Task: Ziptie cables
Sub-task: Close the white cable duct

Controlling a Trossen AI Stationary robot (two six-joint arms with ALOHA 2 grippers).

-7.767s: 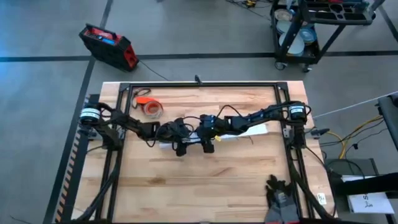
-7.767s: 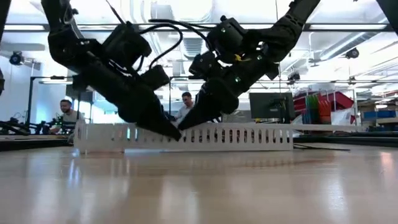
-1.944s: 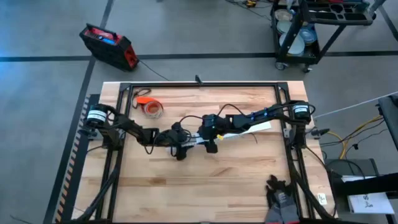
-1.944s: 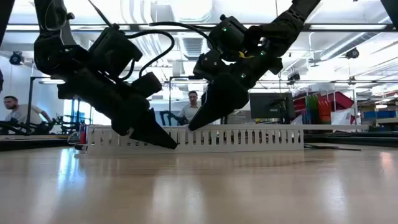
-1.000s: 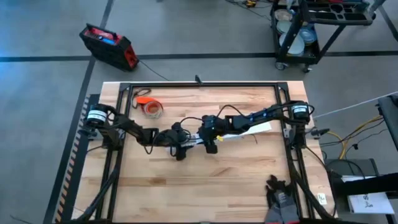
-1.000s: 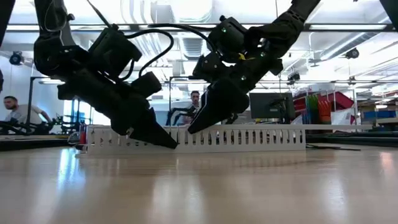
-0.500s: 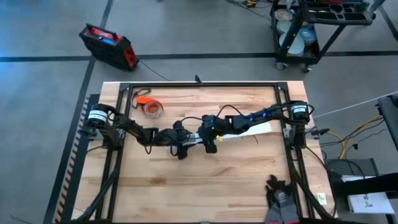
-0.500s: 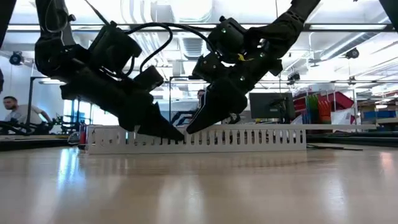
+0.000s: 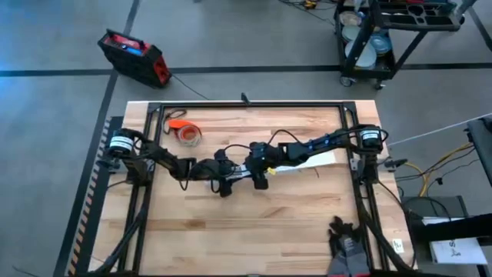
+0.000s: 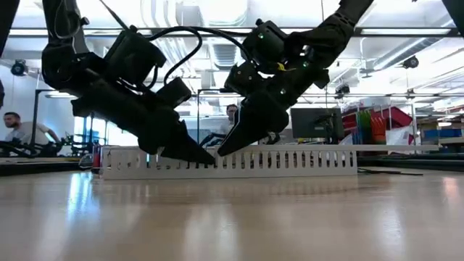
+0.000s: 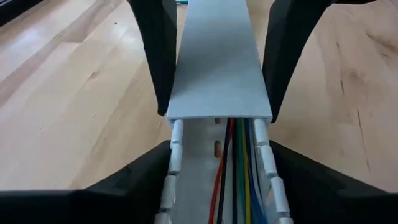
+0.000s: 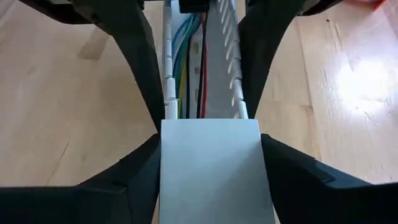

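A long white slotted channel point(image 10: 304, 163) lies flat on the table. The cables point(image 11: 233, 168), red, dark, green, yellow and blue, run along inside it. A flat pale cover point(image 12: 214, 168) lies on top of the channel's right part and ends point(image 11: 217, 115) where the cables show. My left gripper point(image 9: 227, 179) stands over the uncovered stretch, and my right gripper point(image 9: 256, 175) over the cover's end. Their tips nearly meet point(image 10: 216, 154). The ziptie is out of view. My left gripper has the channel between its two fingers, one on each slotted side wall point(image 11: 174, 168). It slants down from the table's left, its fingers pointing along the channel, which rests on the table. My right gripper has the cover's end between its fingers, one on each long edge point(image 12: 163, 140). It slants down from the table's right, its fingers pointing along the cover, which lies on the channel's top.
An orange tape roll point(image 9: 187, 135) sits at the table's far left. A dark glove point(image 9: 346, 245) lies at the near right corner. Black frame rails point(image 9: 246, 105) run along the table's edges. People stand in the room behind point(image 10: 11, 127).
My left gripper has slid a little along the channel toward the table's right, closing on my right gripper's tip. The channel and the cover have shifted a little toward the table's right.
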